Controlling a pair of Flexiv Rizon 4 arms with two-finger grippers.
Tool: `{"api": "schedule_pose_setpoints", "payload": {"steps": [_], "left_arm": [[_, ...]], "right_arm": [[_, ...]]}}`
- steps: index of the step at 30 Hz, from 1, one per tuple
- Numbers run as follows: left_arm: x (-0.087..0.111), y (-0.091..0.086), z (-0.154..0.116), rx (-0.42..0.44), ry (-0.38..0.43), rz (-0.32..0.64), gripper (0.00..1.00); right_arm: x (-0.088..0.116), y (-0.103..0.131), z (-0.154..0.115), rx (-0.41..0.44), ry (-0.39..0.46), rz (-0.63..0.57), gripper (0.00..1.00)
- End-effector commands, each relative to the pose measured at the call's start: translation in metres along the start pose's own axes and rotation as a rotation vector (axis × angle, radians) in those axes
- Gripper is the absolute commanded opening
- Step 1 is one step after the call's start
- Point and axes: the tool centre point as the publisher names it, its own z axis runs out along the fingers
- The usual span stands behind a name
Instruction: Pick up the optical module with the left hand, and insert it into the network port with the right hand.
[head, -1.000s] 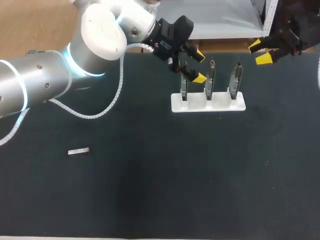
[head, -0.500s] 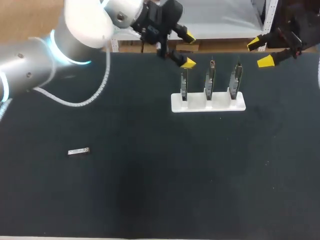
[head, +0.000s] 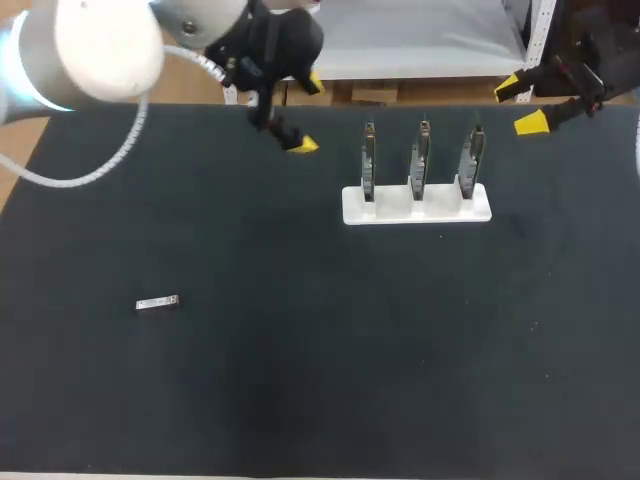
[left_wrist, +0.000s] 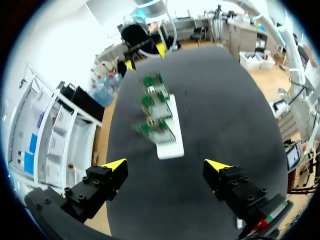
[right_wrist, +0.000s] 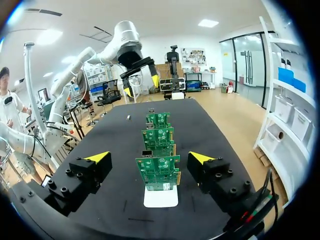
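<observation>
Left gripper (head: 306, 115) spread wide, empty, near white stand (head: 350, 212). Right gripper (head: 519, 105) spread, empty too. Head view shows small module (head: 157, 302) lying well apart; wrist views show green boards (right_wrist: 158, 170) face-on.

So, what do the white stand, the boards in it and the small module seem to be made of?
White stand: likely plastic, a smooth matte white block. Boards: green circuit-board laminate with metal parts, probably. Optical module: seems metal, with a pale grey sheen; too small to be sure.

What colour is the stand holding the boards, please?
The stand is white, best seen in the head view.
</observation>
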Motion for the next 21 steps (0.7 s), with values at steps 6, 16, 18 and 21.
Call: {"api": "schedule_pose_setpoints", "payload": {"steps": [6, 16, 18, 21], "left_arm": [[0.051, -0.079, -0.036, -0.118, 0.204, -0.148, 1.0], [0.085, -0.133, -0.04, -0.033, 0.413, -0.149, 1.0], [0.089, -0.142, -0.04, -0.008, 0.407, -0.152, 1.0], [0.1, -0.153, -0.04, 0.028, 0.437, -0.152, 1.0]], "right_arm": [[0.0, 0.003, 0.001, 0.007, 0.001, -0.001, 1.0], [0.0, 0.003, 0.001, 0.007, 0.001, -0.001, 1.0], [0.0, 0.003, 0.001, 0.007, 0.001, -0.001, 1.0], [0.0, 0.003, 0.001, 0.007, 0.001, -0.001, 1.0]]}}
